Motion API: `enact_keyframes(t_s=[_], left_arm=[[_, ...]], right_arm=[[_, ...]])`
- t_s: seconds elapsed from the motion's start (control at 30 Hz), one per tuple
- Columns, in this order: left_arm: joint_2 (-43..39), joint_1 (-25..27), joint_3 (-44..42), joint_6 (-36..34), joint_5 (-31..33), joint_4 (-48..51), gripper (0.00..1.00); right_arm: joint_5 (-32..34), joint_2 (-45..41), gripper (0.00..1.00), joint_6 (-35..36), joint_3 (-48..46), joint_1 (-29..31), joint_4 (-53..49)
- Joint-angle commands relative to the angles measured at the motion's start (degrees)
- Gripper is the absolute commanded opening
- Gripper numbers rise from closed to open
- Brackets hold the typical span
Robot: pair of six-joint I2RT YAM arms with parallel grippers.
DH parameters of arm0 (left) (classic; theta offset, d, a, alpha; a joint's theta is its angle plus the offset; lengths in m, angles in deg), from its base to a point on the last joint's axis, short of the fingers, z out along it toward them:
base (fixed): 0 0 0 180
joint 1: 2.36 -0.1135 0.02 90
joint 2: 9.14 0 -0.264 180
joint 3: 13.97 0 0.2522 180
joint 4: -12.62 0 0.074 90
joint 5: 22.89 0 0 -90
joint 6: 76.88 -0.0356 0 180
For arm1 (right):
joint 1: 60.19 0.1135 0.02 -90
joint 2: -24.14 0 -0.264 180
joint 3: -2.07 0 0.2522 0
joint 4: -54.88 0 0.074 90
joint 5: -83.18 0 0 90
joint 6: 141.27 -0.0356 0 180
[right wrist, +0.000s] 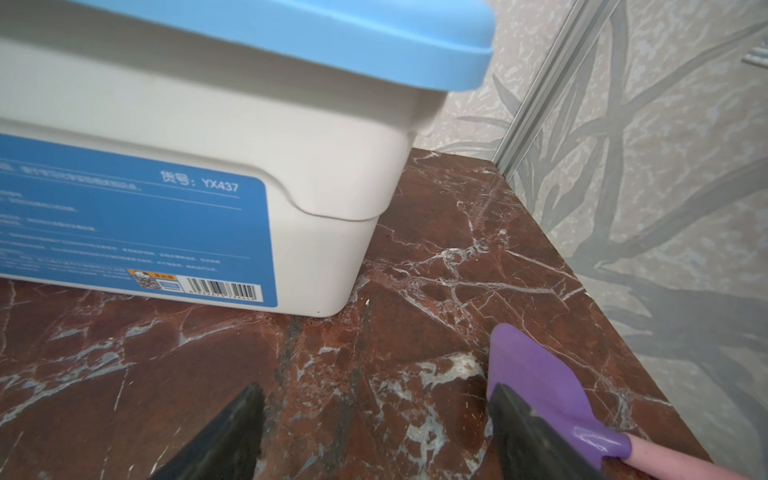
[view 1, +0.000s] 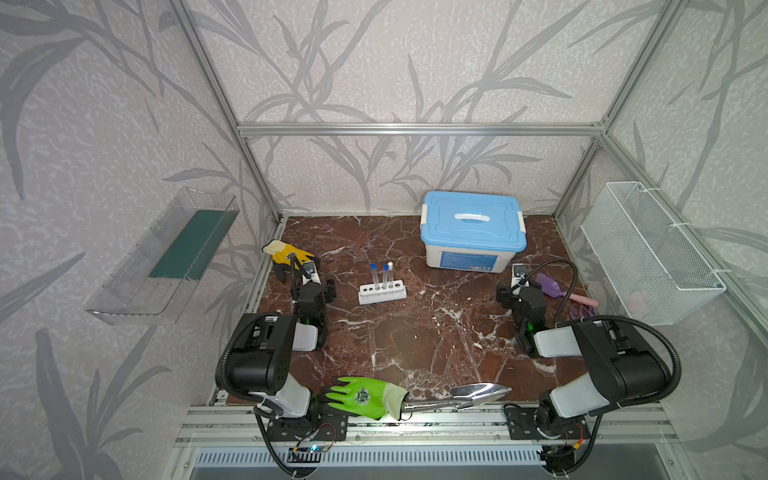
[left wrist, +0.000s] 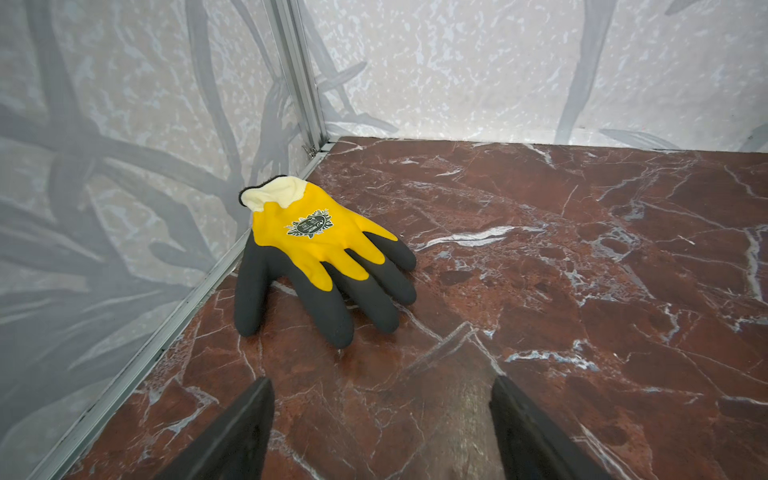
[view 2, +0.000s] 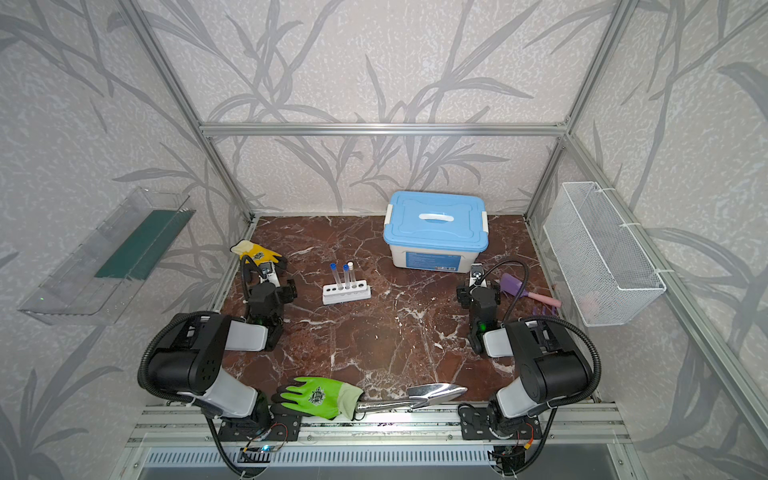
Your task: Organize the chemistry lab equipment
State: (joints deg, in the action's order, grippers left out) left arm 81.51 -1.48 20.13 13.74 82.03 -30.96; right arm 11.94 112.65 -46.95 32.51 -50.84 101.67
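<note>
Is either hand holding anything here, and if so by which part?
Nothing is held. The left hand is open over bare table short of the yellow glove; the right hand is open, the purple scoop outside its fingers.

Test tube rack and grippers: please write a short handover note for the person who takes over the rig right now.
Left gripper: open, empty, over the table near the yellow glove.
Right gripper: open, empty, beside the purple scoop, facing the blue-lidded box.
Lab things: three test tubes, two blue-capped and one white-capped, stand upright in the white rack mid-table.
Done: those three are racked.
Left: some rack holes are free, but no other lab equipment is in view. The box is closed, its contents hidden.
</note>
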Motion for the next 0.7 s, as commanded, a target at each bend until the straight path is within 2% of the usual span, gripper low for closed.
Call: enact_keyframes(t_s=[0.0,0.03,0.13,0.17,0.2,0.27,0.67], left_arm=[[-0.89,-1.07,1.52,1.34,-4.78,3.69,0.83],[-0.78,-1.34,1.49,1.47,-5.36,3.42,0.84],[-0.77,-1.51,1.46,1.51,-5.56,3.36,0.88],[-0.82,-1.50,1.41,1.40,-5.53,3.30,0.98],[-0.79,-1.50,1.39,1.40,-5.47,3.30,0.99],[-0.74,-1.40,1.32,1.40,-4.79,3.21,0.99],[-0.67,-1.24,1.33,1.31,-4.66,3.08,0.99]], right_arm=[[-4.05,2.36,0.84,-1.77,-0.94,-1.16,6.85],[-4.41,3.98,0.85,-1.42,-0.96,-1.33,8.82],[-4.54,2.27,0.86,-2.43,0.35,-1.65,3.56],[-4.61,3.17,0.87,-2.15,0.86,-1.78,4.16],[-4.69,2.80,0.88,-2.20,1.32,-1.79,2.72],[-4.78,2.80,1.00,-2.66,1.66,-2.04,2.16],[-4.88,2.61,0.99,-2.82,2.14,-2.22,0.93]])
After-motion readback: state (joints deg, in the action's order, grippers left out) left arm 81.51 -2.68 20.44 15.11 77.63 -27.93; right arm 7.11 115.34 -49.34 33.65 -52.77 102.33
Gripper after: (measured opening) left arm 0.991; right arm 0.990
